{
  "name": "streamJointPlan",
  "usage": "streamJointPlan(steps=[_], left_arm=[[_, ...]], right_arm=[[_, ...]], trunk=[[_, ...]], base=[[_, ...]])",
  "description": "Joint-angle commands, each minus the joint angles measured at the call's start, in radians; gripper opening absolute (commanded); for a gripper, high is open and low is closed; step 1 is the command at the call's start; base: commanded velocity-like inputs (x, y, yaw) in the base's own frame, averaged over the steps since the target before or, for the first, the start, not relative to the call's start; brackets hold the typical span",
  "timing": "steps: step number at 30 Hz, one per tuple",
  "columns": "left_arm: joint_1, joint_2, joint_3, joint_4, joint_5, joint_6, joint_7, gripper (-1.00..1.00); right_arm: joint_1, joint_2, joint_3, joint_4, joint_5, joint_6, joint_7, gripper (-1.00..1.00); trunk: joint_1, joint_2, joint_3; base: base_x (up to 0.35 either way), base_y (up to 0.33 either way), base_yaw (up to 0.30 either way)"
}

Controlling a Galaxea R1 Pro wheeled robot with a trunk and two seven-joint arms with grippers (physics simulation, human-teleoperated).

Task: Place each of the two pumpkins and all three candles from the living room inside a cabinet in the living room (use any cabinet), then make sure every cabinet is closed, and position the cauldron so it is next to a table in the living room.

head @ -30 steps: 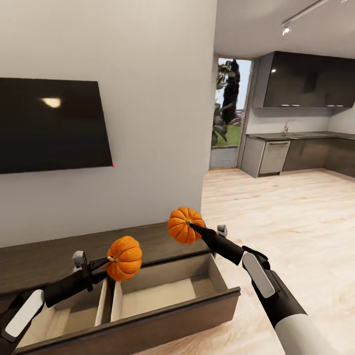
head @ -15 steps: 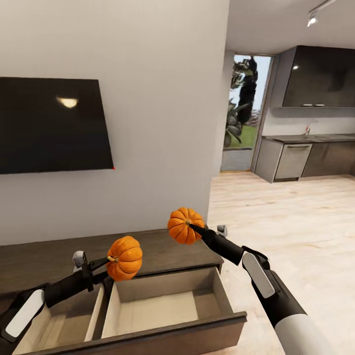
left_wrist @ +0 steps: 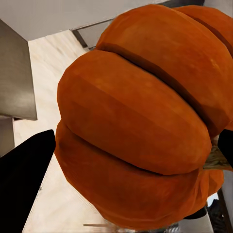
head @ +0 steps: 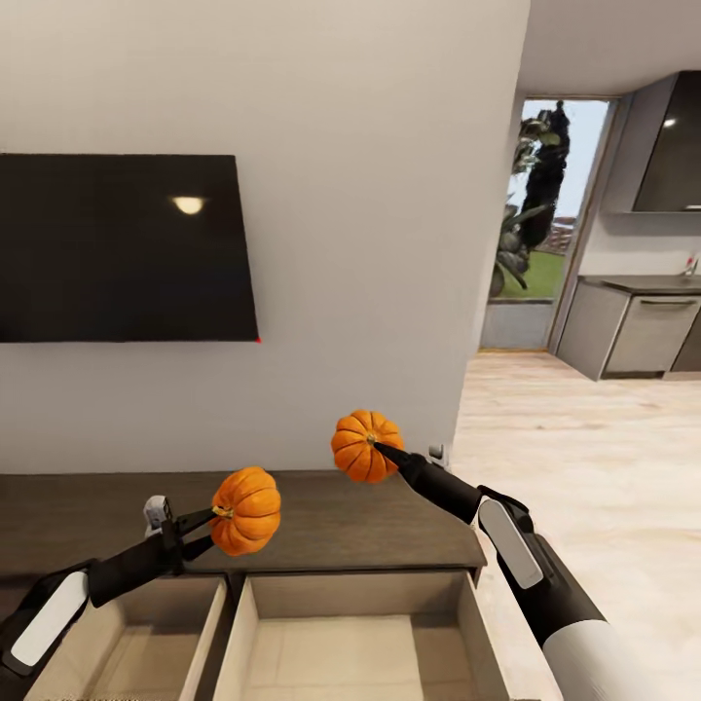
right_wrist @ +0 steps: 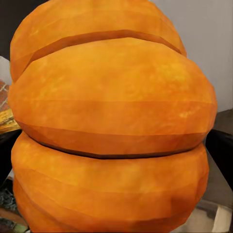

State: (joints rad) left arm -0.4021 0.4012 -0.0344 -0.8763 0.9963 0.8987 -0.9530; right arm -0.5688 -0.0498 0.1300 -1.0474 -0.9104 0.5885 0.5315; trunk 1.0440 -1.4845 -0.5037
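Head view: open cabinet (head: 331, 526) drawer (head: 360, 643) compartments lie bare.

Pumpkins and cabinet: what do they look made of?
Both pumpkins, left and right, look like matte orange rind, ribbed, with dry stems; real or plastic is unclear. The cabinet looks like dark-brown wood with faint grain, satin finish; its open drawer is lined pale beige, maybe laminate.

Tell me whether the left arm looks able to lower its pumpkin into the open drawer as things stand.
Probably yes. The left hand holds its pumpkin over the cabinet, just behind the open drawer. The compartments below look bare, and nothing stands between them and the pumpkin.
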Motion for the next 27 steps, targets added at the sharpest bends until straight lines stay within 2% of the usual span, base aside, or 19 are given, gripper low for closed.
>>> streamJointPlan(steps=[1, 8, 20, 27], left_arm=[[-0.001, 0.001, -0.002, 0.000, 0.012, 0.008, 0.000, -1.00], [-0.001, 0.001, -0.002, 0.000, 0.012, 0.007, -0.001, -1.00], [-0.001, 0.001, -0.003, 0.000, 0.012, 0.006, 0.000, -1.00], [-0.001, 0.002, 0.002, -0.001, 0.015, 0.005, -0.003, -1.00]], right_arm=[[-0.001, -0.001, 0.000, -0.001, -0.015, 0.007, -0.001, -1.00], [0.000, -0.001, 0.000, 0.000, -0.019, 0.006, 0.007, -1.00], [0.000, -0.001, 0.000, 0.001, -0.021, 0.005, 0.010, -1.00], [0.000, -0.001, 0.000, 0.001, -0.022, 0.005, 0.011, -1.00]], trunk=[[0.000, -0.001, -0.001], [0.000, -0.001, 0.001], [0.000, -0.001, 0.002], [0.000, -0.001, 0.002]], base=[[0.127, -0.045, 0.262], [0.055, -0.072, 0.231], [0.165, -0.092, 0.014], [0.036, -0.016, 0.000]])
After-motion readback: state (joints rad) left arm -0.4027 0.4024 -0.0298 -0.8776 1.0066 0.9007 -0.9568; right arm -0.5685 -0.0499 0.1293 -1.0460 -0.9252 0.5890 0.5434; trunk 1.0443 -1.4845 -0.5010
